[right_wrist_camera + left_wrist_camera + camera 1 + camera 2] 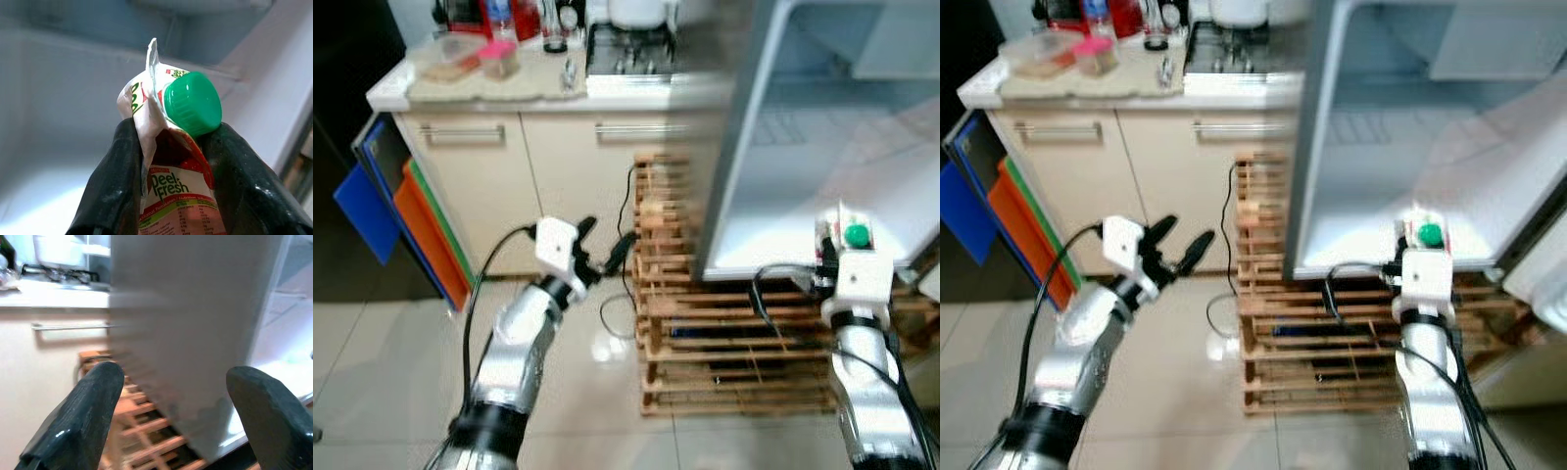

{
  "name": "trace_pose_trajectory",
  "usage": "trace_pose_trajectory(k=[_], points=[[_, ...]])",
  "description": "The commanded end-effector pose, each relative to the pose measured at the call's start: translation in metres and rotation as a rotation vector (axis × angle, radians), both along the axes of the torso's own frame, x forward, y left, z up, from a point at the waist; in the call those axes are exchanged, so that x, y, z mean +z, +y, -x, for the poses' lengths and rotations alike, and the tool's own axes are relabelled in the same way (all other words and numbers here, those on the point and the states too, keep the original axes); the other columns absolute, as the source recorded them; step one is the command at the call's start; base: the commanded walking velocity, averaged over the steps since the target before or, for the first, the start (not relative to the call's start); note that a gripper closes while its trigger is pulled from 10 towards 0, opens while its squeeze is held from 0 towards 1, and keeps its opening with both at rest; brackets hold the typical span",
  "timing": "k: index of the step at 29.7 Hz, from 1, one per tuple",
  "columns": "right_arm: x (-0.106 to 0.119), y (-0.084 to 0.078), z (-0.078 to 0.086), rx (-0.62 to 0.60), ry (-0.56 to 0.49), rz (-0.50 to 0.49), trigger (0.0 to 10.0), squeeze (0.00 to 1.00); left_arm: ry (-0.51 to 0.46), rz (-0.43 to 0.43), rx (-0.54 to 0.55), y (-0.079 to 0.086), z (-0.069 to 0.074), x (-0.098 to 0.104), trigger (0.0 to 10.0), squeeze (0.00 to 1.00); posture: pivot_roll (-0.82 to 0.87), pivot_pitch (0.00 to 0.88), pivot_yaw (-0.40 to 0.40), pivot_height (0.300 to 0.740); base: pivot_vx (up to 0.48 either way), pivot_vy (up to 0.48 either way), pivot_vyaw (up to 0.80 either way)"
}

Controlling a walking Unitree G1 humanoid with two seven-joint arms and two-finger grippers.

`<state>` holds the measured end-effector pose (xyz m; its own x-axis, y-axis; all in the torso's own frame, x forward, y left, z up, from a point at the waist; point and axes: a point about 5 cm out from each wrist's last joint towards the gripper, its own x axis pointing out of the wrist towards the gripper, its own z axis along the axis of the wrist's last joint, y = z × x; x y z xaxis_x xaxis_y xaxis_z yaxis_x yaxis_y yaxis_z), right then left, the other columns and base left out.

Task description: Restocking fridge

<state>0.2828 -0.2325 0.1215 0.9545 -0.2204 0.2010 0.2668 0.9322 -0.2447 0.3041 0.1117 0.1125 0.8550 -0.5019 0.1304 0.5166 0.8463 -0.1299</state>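
My right gripper (168, 152) is shut on a juice carton (171, 161) with a green cap (856, 234), held upright just in front of the open fridge (803, 147). The carton reads Peel Fresh in the right wrist view. The fridge's white bottom floor (1361, 250) lies right behind the carton. My left gripper (603, 245) is open and empty, raised to the left of the fridge in front of the cabinets. Its two black fingers (83, 416) point at the fridge's grey side wall (195, 333).
A wooden pallet rack (705, 333) stands under the fridge, with a black cable hanging beside it. The kitchen counter (509, 83) holds containers, bottles and a stove (631, 49). Blue and orange boards (401, 215) lean at the cabinet's left end. The floor is glossy white tile.
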Motion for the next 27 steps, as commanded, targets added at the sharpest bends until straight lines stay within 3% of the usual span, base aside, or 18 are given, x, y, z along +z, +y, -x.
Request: trace_pose_trajectory(k=[1, 7, 11, 12, 13, 14, 20, 21, 27], points=[[0.004, -0.007, -0.003, -0.001, 0.004, -0.021, 10.0, 0.0, -0.029, -0.01, -0.025, -0.006, -0.001, 0.007, 10.0, 0.0, 0.03, 0.0, 0.034, 0.74, 0.0, 0.0, 0.0], [0.011, -0.016, -0.028, -0.058, 0.018, -0.068, 10.0, 0.0, -0.065, -0.064, -0.042, -0.012, -0.005, 0.014, 10.0, 0.0, 0.04, 0.0, 0.029, 0.74, 0.0, 0.0, 0.0], [0.01, -0.007, -0.045, -0.052, 0.053, -0.091, 10.0, 0.0, -0.065, -0.092, -0.047, -0.02, -0.009, 0.018, 10.0, 0.0, 0.05, 0.0, 0.027, 0.74, 0.0, 0.0, 0.0], [0.011, 0.0, -0.05, -0.034, 0.056, -0.081, 10.0, 0.0, -0.065, -0.089, -0.059, -0.023, -0.007, 0.019, 10.0, 0.0, 0.06, 0.017, 0.023, 0.74, 0.0, 0.0, 0.0], [0.015, 0.017, -0.06, 0.013, 0.06, -0.066, 10.0, 0.0, -0.061, -0.076, -0.089, -0.03, -0.003, 0.019, 10.0, 0.0, 0.07, 0.034, 0.015, 0.74, 0.0, 0.0, 0.0], [0.015, 0.017, -0.06, 0.013, 0.06, -0.066, 10.0, 0.0, -0.061, -0.076, -0.089, -0.03, -0.003, 0.019, 10.0, 0.0, 0.07, 0.034, 0.015, 0.74, 0.0, 0.0, 0.0], [0.027, 0.076, -0.082, 0.201, 0.03, -0.011, 10.0, 0.0, -0.027, -0.07, -0.114, -0.039, 0.018, 0.011, 10.0, 0.0, 0.13, 0.128, -0.011, 0.74, 0.0, 0.0, 0.0], [0.028, 0.083, -0.084, 0.214, 0.029, -0.015, 10.0, 0.0, -0.017, -0.07, -0.107, -0.038, 0.027, 0.009, 10.0, 0.0, 0.15, 0.158, -0.02, 0.74, 0.0, 0.0, 0.0], [0.038, 0.093, -0.098, 0.189, 0.031, 0.089, 10.0, 0.0, 0.035, -0.071, -0.06, -0.027, 0.045, 0.002, 10.0, 0.0, 0.21, 0.231, -0.037, 0.74, 0.0, 0.0, 0.0]])
